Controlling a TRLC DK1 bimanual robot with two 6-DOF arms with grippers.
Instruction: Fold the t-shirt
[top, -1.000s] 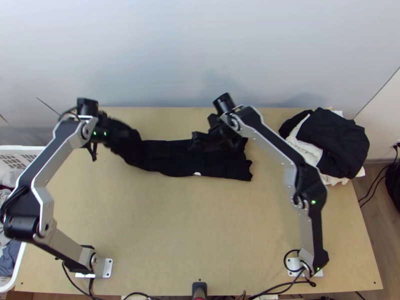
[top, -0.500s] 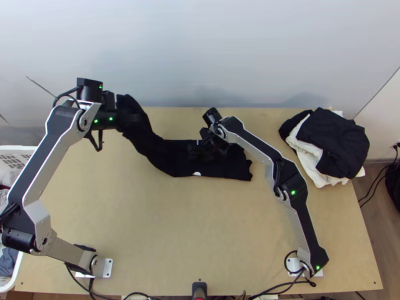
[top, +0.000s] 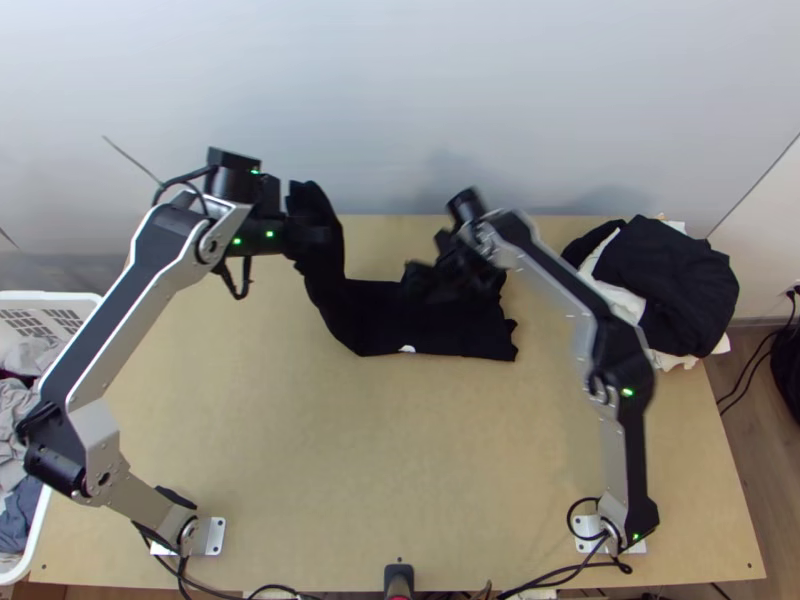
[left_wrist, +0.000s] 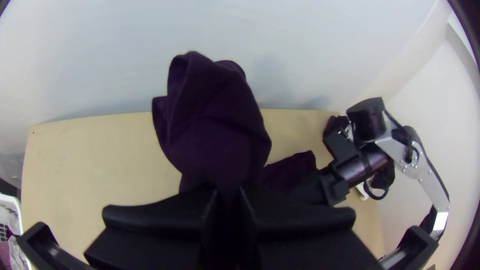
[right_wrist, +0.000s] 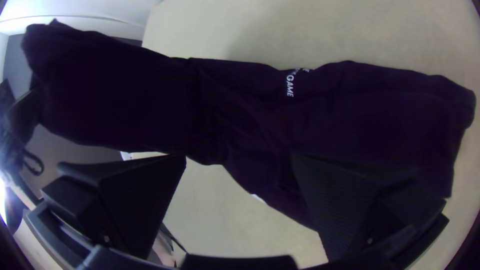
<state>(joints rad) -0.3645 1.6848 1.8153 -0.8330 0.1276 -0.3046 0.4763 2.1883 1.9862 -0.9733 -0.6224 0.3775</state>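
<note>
Folding a black t-shirt on a table. The garment lies in the far half of the table, about midway between the left and right edges, as a long narrow strip running roughly parallel to the far edge. Its layers suggest that it has been folded lengthwise, presumably so that only crosswise folds remain. The left gripper has its fingers closed on the strip's left end, which is raised off the table with a loose flap standing beyond the fingers; whether this is hem or collar cannot be told. Such a hold would serve to carry that end over toward the right. The right part of the strip lies flat, giving the raised part something to be laid upon. Above it is the right gripper, its fingers spread wide with no cloth pinched between them, perhaps placed to steady or grasp the middle. White lettering shows near one long side. The likely next step is to lower the raised end squarely; if released high, it could bunch or land crooked. At the far right corner, a pile of clothes sits well apart from the working area.
</note>
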